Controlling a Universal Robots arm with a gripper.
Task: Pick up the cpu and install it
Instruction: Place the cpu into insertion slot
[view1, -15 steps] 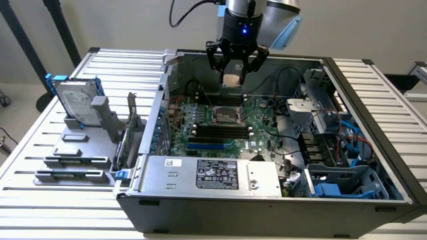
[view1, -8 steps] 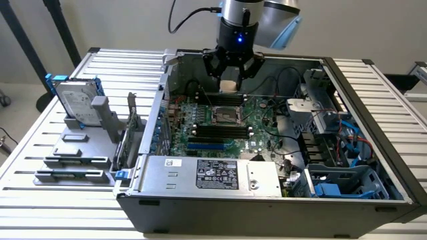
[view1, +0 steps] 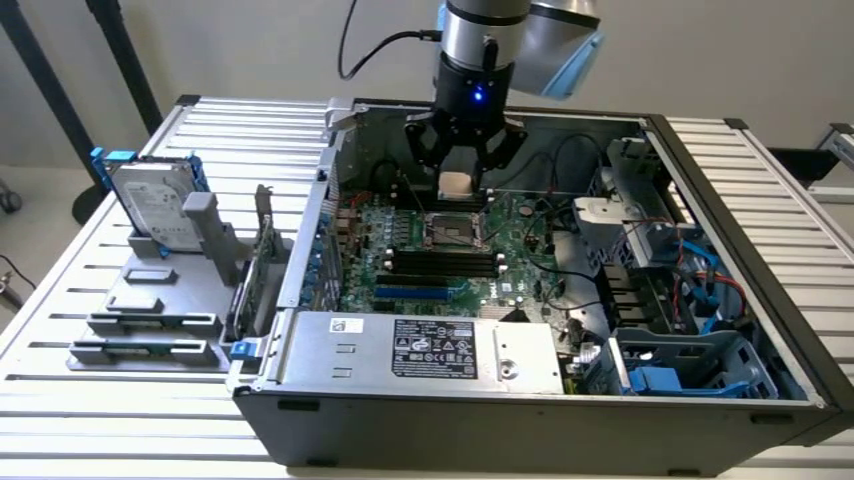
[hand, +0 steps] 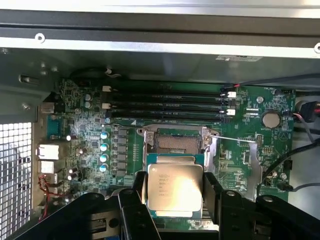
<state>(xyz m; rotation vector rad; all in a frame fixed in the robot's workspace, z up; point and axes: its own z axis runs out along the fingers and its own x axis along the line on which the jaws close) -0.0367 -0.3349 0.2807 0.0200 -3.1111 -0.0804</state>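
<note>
Currently gripping the cpu (view1: 457, 184) in the gripper (view1: 458, 170), jaws spread wide and pressed against two opposite edges of the chip. Held flat, silver-grey lid up, inside the open computer case (view1: 534, 410), clear of the green motherboard (view1: 514, 225) and not seated.

Seen from the wrist: cpu (hand: 175, 187) pinched between black fingers (hand: 136, 197), hanging just beside the open socket (hand: 179, 141). Beyond the socket, lying in parallel rows, the long black memory slots (hand: 170, 102).

From the exterior view: poised over the far part of the board, above and slightly behind the socket (view1: 454, 232).

Outside the case, toward the exterior view's left, standing upright in a grey holder (view1: 200, 240) on the slatted counter (view1: 47, 320): a silver hard drive (view1: 150, 205) with blue brackets, well apart from the gripper.
</note>
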